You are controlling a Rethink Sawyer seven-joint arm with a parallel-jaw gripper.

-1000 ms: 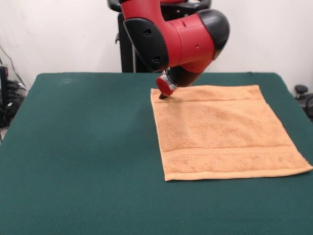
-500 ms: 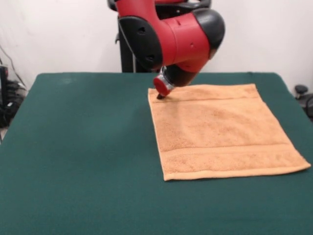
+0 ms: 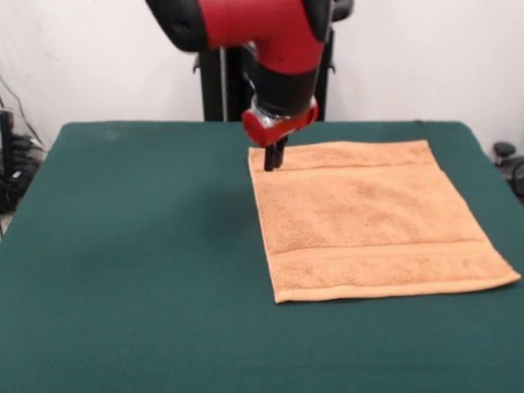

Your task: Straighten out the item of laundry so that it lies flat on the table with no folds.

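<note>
The orange-tan towel (image 3: 372, 217) lies spread out on the right half of the dark green table (image 3: 139, 246). It looks flat, with a woven band along its far end and another near its front end. Its front right corner reaches the table's right side. No white tag shows. My gripper (image 3: 273, 157) hangs upright from the red arm (image 3: 270, 33), right at the towel's far left corner, with its tips at or just above the cloth. That corner lies flat on the table.
The robot's black pedestal (image 3: 214, 82) stands behind the table's far edge. Cables and dark gear (image 3: 12, 164) sit off the table's left side, and a dark object (image 3: 508, 160) sits off its right side.
The arm's bulky wrist has swung from tilted to upright and its body has risen, with the tips staying at the towel's far left corner. The towel shifted slightly left earlier, then stayed still.
</note>
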